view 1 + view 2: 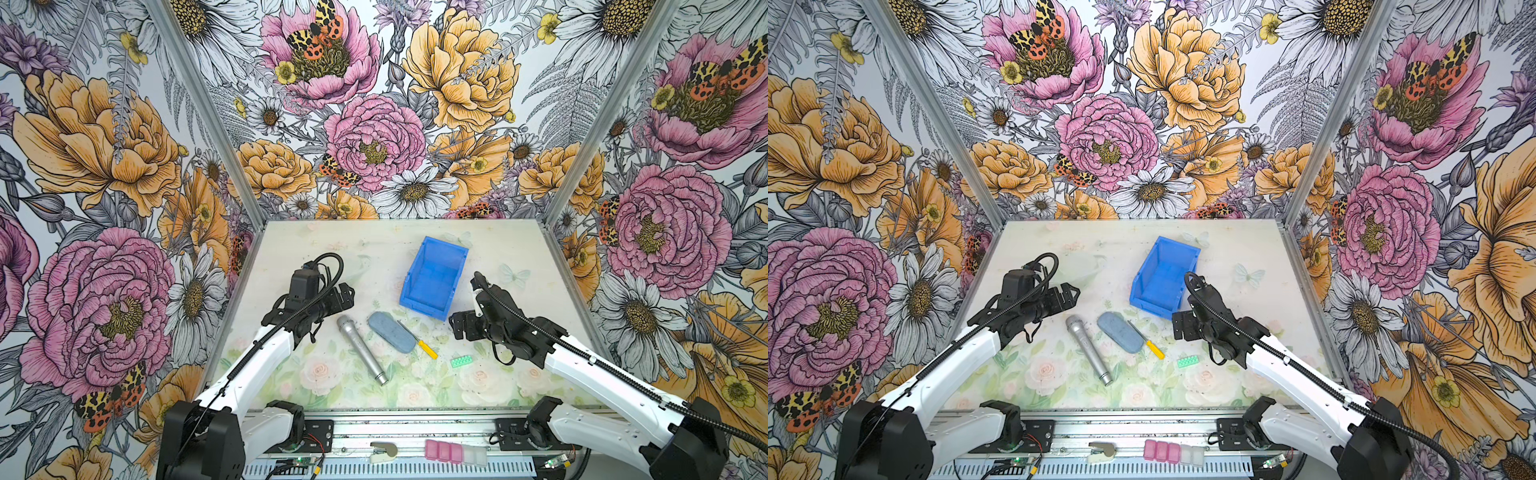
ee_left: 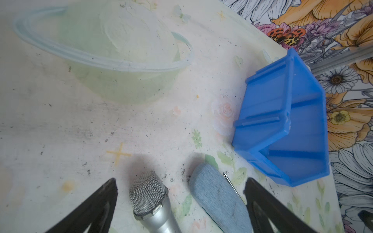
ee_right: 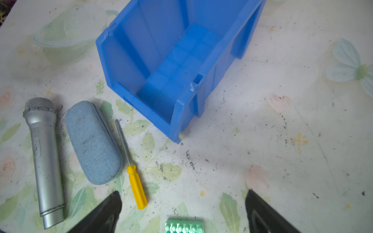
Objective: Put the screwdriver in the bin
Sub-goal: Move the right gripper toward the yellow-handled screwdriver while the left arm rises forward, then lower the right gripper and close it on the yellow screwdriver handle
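The screwdriver [image 1: 418, 339] lay on the desk [image 1: 519, 266] at six o'clock from the bin [image 1: 424, 311], nothing yet done, our left claw [image 2: 180, 179] and right claw [image 3: 183, 192] wide and empty.

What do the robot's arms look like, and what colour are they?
Both the left arm and right arm have smooth white shells with chunky black joints. A black ribbed cable runs along each one. The left tool and right tool each end in two black, pointed, wedge-shaped fingers.
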`<state>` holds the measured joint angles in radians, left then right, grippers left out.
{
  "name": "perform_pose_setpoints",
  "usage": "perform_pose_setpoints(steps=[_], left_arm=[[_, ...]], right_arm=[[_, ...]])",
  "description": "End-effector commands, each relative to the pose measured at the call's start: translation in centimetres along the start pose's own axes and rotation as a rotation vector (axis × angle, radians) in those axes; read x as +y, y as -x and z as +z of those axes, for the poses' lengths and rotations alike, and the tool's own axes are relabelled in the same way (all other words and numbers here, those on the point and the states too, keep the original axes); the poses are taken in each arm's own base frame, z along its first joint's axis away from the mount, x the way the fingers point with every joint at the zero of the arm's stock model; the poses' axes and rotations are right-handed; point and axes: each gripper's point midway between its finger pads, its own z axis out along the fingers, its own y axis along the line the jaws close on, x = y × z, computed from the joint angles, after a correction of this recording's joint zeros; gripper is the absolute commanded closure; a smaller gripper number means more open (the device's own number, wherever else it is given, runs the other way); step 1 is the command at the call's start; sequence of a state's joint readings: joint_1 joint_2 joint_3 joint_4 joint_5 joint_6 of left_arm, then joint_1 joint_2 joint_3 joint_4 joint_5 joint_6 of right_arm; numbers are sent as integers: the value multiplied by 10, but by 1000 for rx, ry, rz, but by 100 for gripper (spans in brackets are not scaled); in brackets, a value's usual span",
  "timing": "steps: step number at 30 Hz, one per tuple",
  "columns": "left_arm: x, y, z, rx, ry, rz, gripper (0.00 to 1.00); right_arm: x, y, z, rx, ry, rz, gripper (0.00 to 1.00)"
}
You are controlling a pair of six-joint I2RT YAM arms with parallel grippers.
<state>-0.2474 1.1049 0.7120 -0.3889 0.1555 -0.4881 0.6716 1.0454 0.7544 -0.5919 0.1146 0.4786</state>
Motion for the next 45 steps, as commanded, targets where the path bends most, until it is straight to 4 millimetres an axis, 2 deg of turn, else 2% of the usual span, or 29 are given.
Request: perform_pose_setpoints(steps=[1,8,13,17,21,22,28,41,45], left_arm=[[-29,-5,-15,35,-100,34,1],[-43,-39,-25,123,-144,62,1],[-47,-51,-31,114,-147,76,1],[-38,-46,-33,76,-104,51,1],[-39,-43,-33,68,-100,47,1],[-39,-42,-34,67,-97,45,1],[-34,-38,-40,29,-81,30,1],[-28,-39,-43,15,-63,10,1],[-25,-38,-44,8,-50,12,1]], right_arm=[[16,-11,6,68,38,-57,7],[28,-23,23,136,62,-136,4],[39,-31,36,186,103,-199,5],[51,-44,48,244,128,-267,7],[57,-51,59,278,150,-286,8],[66,-57,60,288,168,-310,9],[77,-63,72,319,192,-330,18],[81,-70,89,347,185,-349,42],[79,-74,93,355,178,-346,45]])
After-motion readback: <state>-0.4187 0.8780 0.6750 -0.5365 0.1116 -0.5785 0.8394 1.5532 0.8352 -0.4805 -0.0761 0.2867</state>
